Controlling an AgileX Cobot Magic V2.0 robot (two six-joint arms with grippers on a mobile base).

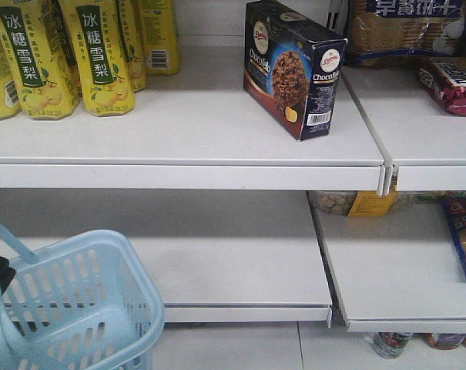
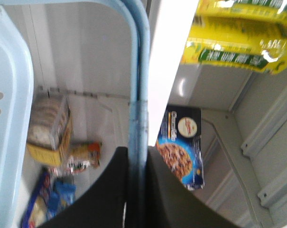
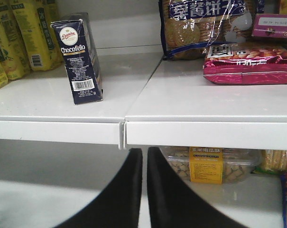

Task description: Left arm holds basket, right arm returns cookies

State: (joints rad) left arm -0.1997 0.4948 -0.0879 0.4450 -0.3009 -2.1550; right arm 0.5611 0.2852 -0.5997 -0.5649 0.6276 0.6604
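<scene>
We see the cookie box [image 1: 294, 68] standing upright on the top shelf [image 1: 179, 131], upper centre of the front view, so the return looks done. Our right gripper [image 3: 144, 190] is closed and empty, below the shelf edge. Our left gripper [image 2: 136, 190] clamps the basket [image 1: 71, 308] handle at lower left.

Glossy cardboard cookies [image 1: 294, 73], matt slotted plastic basket [image 1: 78, 308], smooth white shelf [image 1: 186, 131].

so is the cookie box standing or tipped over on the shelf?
Standing. The cookie box sits upright on its long edge on the upper shelf, barcode end facing out, nothing touching it.
</scene>
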